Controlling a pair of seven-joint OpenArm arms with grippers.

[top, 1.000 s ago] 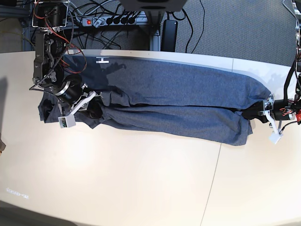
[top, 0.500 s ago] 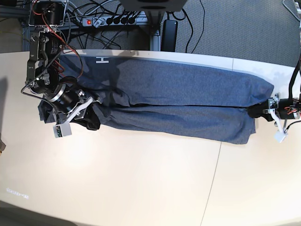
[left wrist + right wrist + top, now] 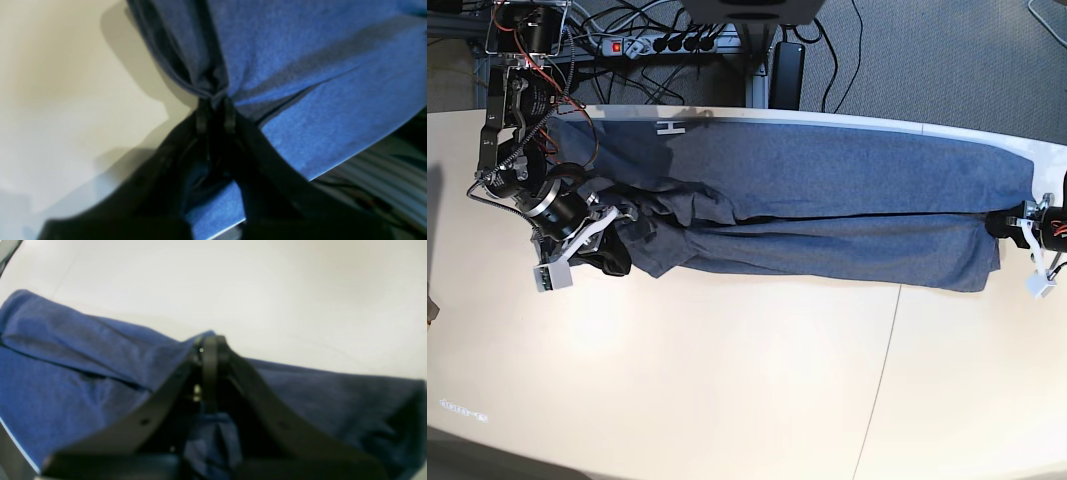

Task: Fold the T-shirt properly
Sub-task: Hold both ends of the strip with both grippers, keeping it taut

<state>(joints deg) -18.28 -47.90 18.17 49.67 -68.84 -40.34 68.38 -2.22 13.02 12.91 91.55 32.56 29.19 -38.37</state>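
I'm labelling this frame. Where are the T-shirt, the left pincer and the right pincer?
T-shirt (image 3: 827, 190): base view, middle of the stretched body.
Left pincer (image 3: 216, 108): left wrist view, fingertips pinching gathered fabric.
Right pincer (image 3: 209, 346): right wrist view, closed tips on the cloth edge.

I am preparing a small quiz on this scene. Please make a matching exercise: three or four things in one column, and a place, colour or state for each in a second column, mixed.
Things:
1. left claw
2. right claw
3. slate-blue cotton T-shirt
4. pale beige table

States:
A. stretched long between both arms
B. bare at the near side
C. shut on cloth at base view's right
D. shut on cloth at base view's left

Pairs: 1-C, 2-D, 3-A, 4-B
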